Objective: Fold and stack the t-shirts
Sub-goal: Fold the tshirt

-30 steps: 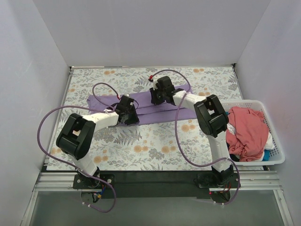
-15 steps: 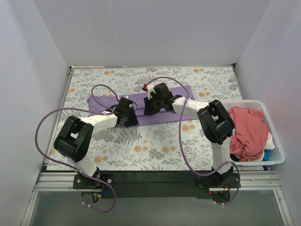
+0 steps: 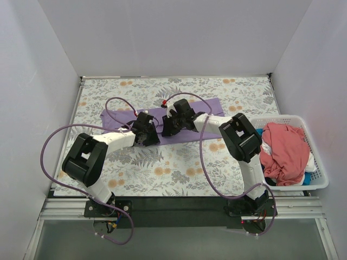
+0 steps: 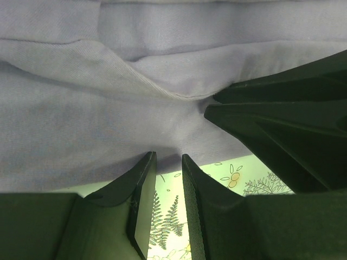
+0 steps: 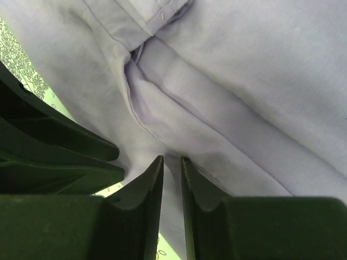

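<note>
Basket (image 3: 279,117): white slatted plastic, used as reference for all positions.

- In the basket: a coral-pink shirt (image 3: 282,151), crumpled and heaped, filling most of it. A bit of white cloth (image 3: 311,161) and a bit of blue cloth (image 3: 308,179) show at the side of the heap nearest the arms' bases.
- Left of the basket, on the flowered table cover (image 3: 162,168): a lavender shirt (image 3: 116,118) lies flat, folded into a long narrow band. One end is near the basket's far left corner but not touching it. The other end is well away to the left.
- Left gripper (image 3: 149,132): on the band's near edge about midway along, well left of the basket. In the wrist view the left gripper (image 4: 165,157) has its fingers drawn to a narrow slit, the tips at the cloth's near hem. The cloth puckers toward the tips, but it is not pinched on that edge.
- Right gripper (image 3: 168,129): just beside the left one, on the side nearer the basket, and also on the band. In its wrist view the right gripper (image 5: 172,158) is closed to a thin gap with lavender cloth showing through the gap. It is not gripping a fold. Creases gather just beyond the tips.
- Each wrist view shows the other gripper's black body close alongside. Whether the two touch, I cannot tell.
</note>
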`<move>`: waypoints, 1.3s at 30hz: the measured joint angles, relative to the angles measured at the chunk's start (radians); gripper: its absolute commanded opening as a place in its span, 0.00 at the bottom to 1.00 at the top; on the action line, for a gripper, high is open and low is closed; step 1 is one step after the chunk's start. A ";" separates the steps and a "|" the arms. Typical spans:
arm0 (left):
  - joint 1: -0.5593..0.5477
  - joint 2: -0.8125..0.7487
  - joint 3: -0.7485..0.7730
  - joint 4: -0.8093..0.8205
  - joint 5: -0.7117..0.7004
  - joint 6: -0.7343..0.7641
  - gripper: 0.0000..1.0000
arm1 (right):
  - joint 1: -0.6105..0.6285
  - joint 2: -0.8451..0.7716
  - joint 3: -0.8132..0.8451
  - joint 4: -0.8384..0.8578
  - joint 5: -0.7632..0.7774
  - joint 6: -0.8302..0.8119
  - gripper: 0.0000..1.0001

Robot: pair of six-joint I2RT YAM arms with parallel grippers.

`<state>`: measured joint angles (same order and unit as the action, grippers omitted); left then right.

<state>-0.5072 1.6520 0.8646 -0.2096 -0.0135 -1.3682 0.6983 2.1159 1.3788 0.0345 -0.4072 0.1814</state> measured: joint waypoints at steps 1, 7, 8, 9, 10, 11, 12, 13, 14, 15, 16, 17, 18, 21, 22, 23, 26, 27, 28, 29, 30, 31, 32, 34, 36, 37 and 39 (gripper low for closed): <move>0.000 0.000 0.000 0.000 0.000 0.000 0.25 | 0.000 0.000 0.003 0.002 0.000 0.000 0.25; 0.000 0.000 0.000 0.000 0.000 0.000 0.25 | -0.001 0.008 0.025 0.002 0.040 -0.002 0.26; 0.000 0.000 0.000 0.000 0.000 0.000 0.25 | -0.002 0.013 0.034 0.001 0.056 -0.005 0.26; 0.000 0.000 0.000 0.000 0.000 0.000 0.25 | -0.002 0.019 0.045 0.002 0.070 -0.008 0.26; 0.000 0.000 0.000 0.000 0.000 0.000 0.25 | -0.003 0.024 0.055 0.001 0.085 -0.013 0.26; 0.000 0.000 0.000 0.000 0.001 0.000 0.25 | -0.005 0.031 0.067 0.001 0.105 -0.019 0.27; 0.000 0.000 0.000 0.000 0.001 0.000 0.25 | -0.010 0.038 0.081 0.002 0.123 -0.026 0.27; 0.000 0.000 0.000 0.000 0.001 0.000 0.25 | -0.015 0.044 0.093 0.002 0.141 -0.032 0.27; 0.000 0.000 0.000 0.000 0.001 0.000 0.25 | -0.021 0.050 0.105 0.001 0.159 -0.038 0.27; 0.000 0.000 0.000 0.000 0.002 0.000 0.25 | -0.030 0.055 0.118 -0.002 0.176 -0.045 0.27; 0.000 0.000 0.000 0.000 0.002 0.000 0.25 | -0.040 0.061 0.134 -0.002 0.191 -0.053 0.27; 0.000 0.000 0.000 0.000 0.002 0.000 0.26 | -0.050 0.066 0.149 -0.003 0.200 -0.058 0.27; 0.000 0.000 0.000 0.000 0.002 0.000 0.27 | -0.065 0.071 0.170 -0.008 0.211 -0.066 0.27; 0.000 -0.002 0.000 0.003 0.005 -0.004 0.33 | -0.103 0.067 0.198 -0.008 0.235 -0.088 0.28; -0.001 -0.004 0.000 0.001 0.005 -0.008 0.39 | -0.115 0.059 0.196 -0.011 0.243 -0.093 0.29; -0.001 -0.010 0.000 -0.003 0.004 -0.016 0.41 | -0.128 0.047 0.188 -0.014 0.248 -0.097 0.31; -0.001 -0.042 0.000 -0.025 -0.010 -0.040 0.58 | -0.173 -0.037 0.089 -0.014 0.248 -0.086 0.40; 0.003 -0.061 0.000 -0.032 -0.021 -0.044 0.60 | -0.184 -0.068 0.051 -0.018 0.245 -0.082 0.41; 0.009 -0.084 0.000 -0.043 -0.035 -0.055 0.61 | -0.201 -0.111 0.001 -0.018 0.242 -0.075 0.42; 0.018 -0.113 0.000 -0.055 -0.051 -0.067 0.62 | -0.219 -0.155 -0.048 -0.023 0.237 -0.066 0.42; 0.037 -0.147 0.002 -0.068 -0.064 -0.077 0.62 | -0.238 -0.196 -0.093 -0.029 0.234 -0.055 0.42; 0.060 -0.173 0.003 -0.078 -0.076 -0.085 0.62 | -0.259 -0.236 -0.136 -0.031 0.230 -0.047 0.42; 0.095 -0.204 0.005 -0.087 -0.090 -0.095 0.62 | -0.281 -0.274 -0.178 -0.030 0.229 -0.035 0.44; 0.192 -0.251 0.010 -0.105 -0.116 -0.113 0.61 | -0.322 -0.340 -0.250 -0.036 0.227 -0.016 0.45; 0.300 -0.278 0.010 -0.122 -0.149 -0.130 0.58 | -0.354 -0.387 -0.310 -0.034 0.226 0.005 0.45; 0.353 -0.283 0.009 -0.132 -0.166 -0.138 0.57 | -0.364 -0.404 -0.335 -0.035 0.225 0.016 0.45; 0.440 -0.284 -0.002 -0.140 -0.200 -0.150 0.55 | -0.378 -0.422 -0.376 -0.034 0.224 0.038 0.45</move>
<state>-0.0669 1.3678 0.8631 -0.3492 -0.2138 -1.5181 0.3202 1.6939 1.0031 0.0002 -0.1837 0.2192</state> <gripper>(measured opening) 0.568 0.448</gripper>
